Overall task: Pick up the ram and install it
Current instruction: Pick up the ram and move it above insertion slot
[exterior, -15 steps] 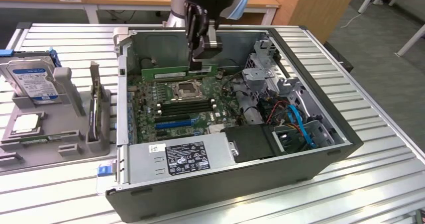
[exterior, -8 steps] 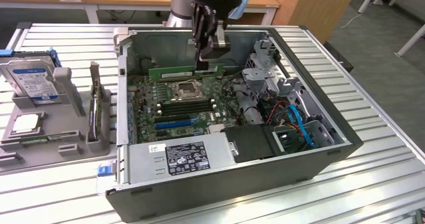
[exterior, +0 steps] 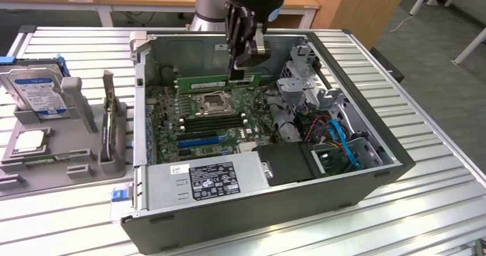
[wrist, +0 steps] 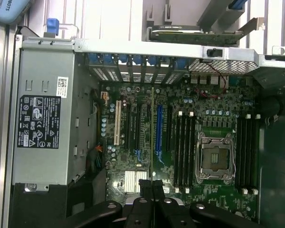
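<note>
My gripper hangs above the open computer case, shut on the ram. The ram is a long green stick held level above the motherboard, on the power supply's side of the processor socket. In the wrist view the ram shows edge-on as a thin line running out from my gripper. It hangs over the board, parallel to the black memory slots beside the processor socket. More empty slots lie on the socket's other side. In the exterior view the black slots lie below the ram and farther back.
A grey power supply fills the case's near corner, with cables and a drive cage at the exterior view's right. Outside the case, a grey holder carries a hard drive, a processor chip and an upright card.
</note>
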Robot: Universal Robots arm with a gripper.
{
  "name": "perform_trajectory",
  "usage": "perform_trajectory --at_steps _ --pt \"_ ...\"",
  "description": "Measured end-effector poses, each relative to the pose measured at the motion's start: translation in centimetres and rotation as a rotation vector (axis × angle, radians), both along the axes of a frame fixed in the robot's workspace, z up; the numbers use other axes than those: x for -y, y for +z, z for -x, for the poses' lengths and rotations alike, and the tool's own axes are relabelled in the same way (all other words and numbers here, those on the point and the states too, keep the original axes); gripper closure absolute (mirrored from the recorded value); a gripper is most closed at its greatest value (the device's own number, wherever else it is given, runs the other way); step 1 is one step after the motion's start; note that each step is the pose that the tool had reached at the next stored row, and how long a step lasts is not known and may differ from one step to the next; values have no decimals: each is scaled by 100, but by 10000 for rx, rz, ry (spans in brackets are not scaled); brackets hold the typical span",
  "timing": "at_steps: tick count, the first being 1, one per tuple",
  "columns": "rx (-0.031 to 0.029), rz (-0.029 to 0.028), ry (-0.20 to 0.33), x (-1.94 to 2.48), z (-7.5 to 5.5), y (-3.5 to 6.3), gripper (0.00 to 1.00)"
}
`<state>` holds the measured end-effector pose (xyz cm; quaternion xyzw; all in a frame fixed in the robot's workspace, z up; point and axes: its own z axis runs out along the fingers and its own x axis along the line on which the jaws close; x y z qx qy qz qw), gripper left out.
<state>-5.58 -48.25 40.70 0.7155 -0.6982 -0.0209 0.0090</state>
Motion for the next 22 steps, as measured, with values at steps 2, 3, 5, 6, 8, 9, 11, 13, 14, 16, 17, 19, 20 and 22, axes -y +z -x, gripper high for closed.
perform_trajectory --at_steps 2,3,5,6,8,9,11,13,14,16,17,19,20,22 --pt "0 -1 0 0 0 0 89" --pt "1 0 0 0 0 0 89" --pt "0 -1 0 0 -1 0 89" --pt "-8 -2 3 0 -5 -1 89" --pt "-38 -2 1 0 -14 -1 89" --pt "-58 -1 1 0 -22 -1 89" --pt "-101 -1 1 0 -38 -1 89" --pt "-143 -1 1 0 -54 -1 89" --pt "-158 0 1 0 -60 0 89" --pt "-184 -1 1 0 -71 -1 89" --pt "-187 0 1 0 -72 -1 89" --pt "-188 0 0 0 -72 -1 89" --pt "-189 -1 0 0 -72 -1 89" --pt "-188 -1 0 -1 -73 -1 89"
